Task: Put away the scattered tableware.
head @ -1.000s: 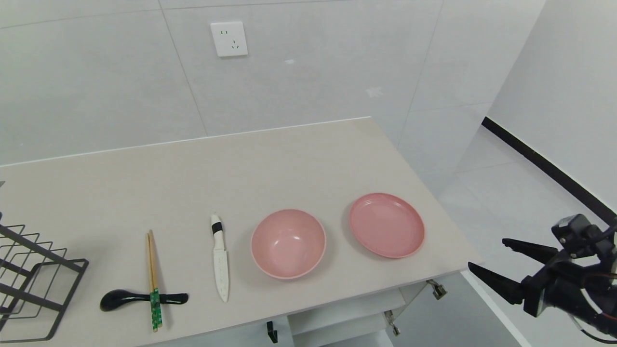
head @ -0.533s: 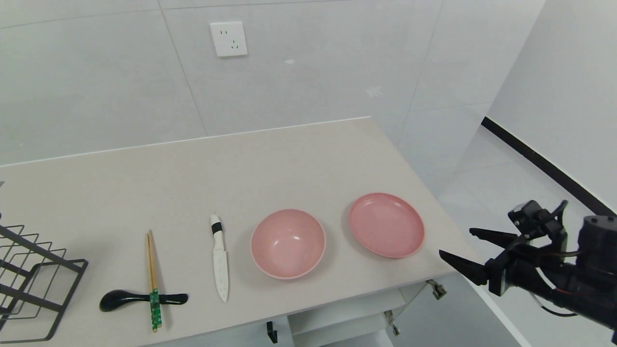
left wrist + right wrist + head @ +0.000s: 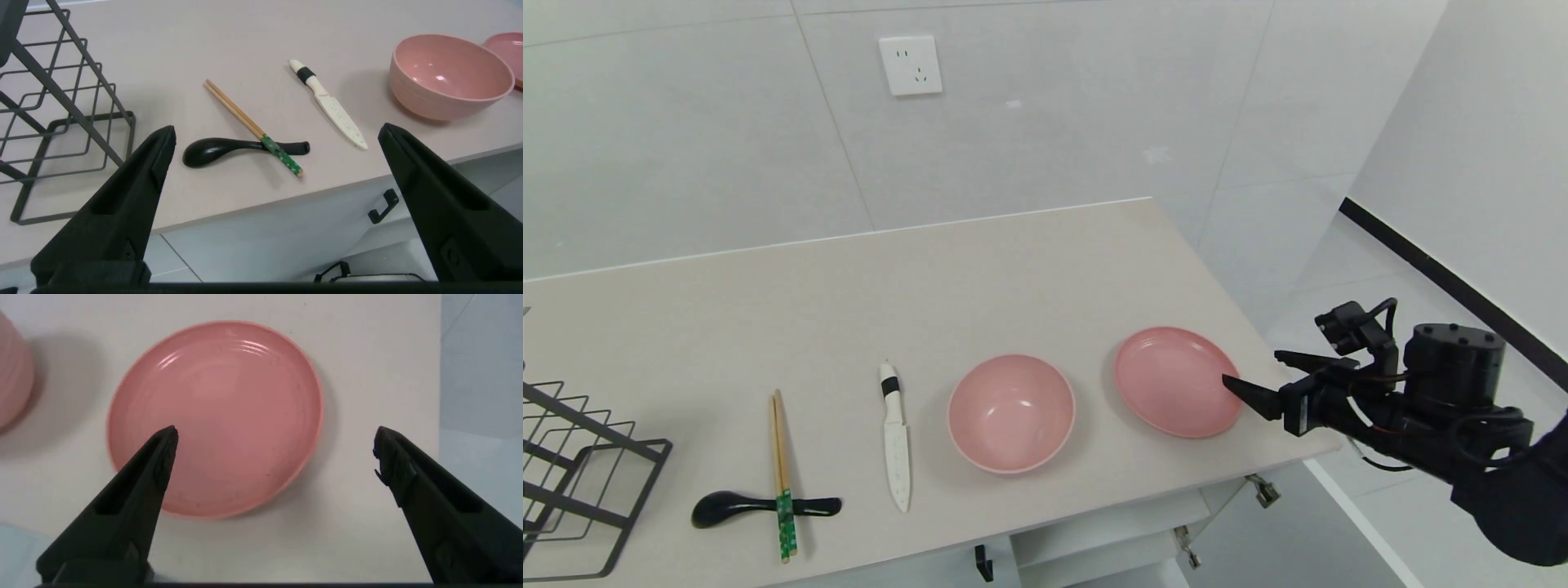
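Note:
A pink plate (image 3: 1178, 380) lies at the counter's right end, with a pink bowl (image 3: 1011, 412) to its left. My right gripper (image 3: 1251, 367) hovers open over the plate's right rim; in the right wrist view the plate (image 3: 216, 429) sits between its spread fingers (image 3: 274, 437). Further left lie a white knife (image 3: 895, 437), wooden chopsticks (image 3: 783, 474) and a black spoon (image 3: 743, 507) crossed under them. My left gripper (image 3: 276, 131) is open off the counter's front edge, facing the spoon (image 3: 216, 151) and chopsticks (image 3: 249, 126), holding nothing.
A dark wire rack (image 3: 572, 474) stands at the counter's left end, also near the left gripper as the rack (image 3: 49, 106). The counter (image 3: 1013, 278) ends just right of the plate, with floor beyond. A tiled wall with a socket (image 3: 911, 65) runs behind.
My right arm has swung left and slightly down from beside the counter's right end, bringing its open gripper over the plate's right rim. The tableware has not moved.

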`<state>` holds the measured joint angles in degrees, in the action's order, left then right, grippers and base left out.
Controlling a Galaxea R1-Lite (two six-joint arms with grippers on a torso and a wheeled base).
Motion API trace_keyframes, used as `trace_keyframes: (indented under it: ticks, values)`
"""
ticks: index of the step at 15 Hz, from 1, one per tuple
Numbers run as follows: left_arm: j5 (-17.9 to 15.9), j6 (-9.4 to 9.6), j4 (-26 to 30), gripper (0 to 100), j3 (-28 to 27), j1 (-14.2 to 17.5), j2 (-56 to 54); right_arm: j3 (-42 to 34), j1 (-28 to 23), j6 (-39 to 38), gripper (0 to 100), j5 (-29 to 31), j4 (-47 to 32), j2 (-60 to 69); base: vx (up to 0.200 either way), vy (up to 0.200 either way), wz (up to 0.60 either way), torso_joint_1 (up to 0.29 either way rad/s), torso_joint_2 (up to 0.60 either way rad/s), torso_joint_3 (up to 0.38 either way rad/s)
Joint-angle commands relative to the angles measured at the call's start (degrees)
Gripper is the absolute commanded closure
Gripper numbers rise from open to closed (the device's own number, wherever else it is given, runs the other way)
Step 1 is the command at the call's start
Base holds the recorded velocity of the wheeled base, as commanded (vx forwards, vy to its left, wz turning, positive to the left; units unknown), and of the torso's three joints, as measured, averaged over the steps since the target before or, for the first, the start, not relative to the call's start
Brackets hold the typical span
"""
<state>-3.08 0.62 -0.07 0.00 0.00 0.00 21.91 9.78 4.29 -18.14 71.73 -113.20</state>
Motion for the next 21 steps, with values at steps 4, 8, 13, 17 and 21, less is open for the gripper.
trace_keyframes:
  ticks: [4, 8, 13, 17, 21]
  values:
    - [0.01, 0.08, -0.01, 0, 0.00, 0.00, 0.09, 12.72, 1.47, -1.65, 0, 1.26, -4.14, -9.14, 0.000, 0.000, 0.00, 0.000, 0.00, 0.000]
    - [0.01, -0.01, -0.01, 0, 0.00, 0.00, 0.09, 19.75, 0.68, -1.04, 0, 2.14, -12.49, -10.99, 0.000, 0.000, 0.00, 0.000, 0.00, 0.000]
    - [0.01, -0.01, -0.01, 0, 0.00, 0.00, 0.09, 18.61, 3.14, -0.34, 0, 2.23, -11.88, -13.62, 0.000, 0.000, 0.00, 0.000, 0.00, 0.000]
    - [0.01, -0.01, -0.01, 0, 0.00, 0.00, 0.09, 17.12, 4.29, -0.34, 0, 2.23, -11.61, -13.80, 0.000, 0.000, 0.00, 0.000, 0.00, 0.000]
    - [0.01, -0.01, -0.01, 0, 0.00, 0.00, 0.09, 15.27, 4.99, 0.19, 100, 2.41, -11.52, -14.24, 0.000, 0.000, 0.00, 0.000, 0.00, 0.000]
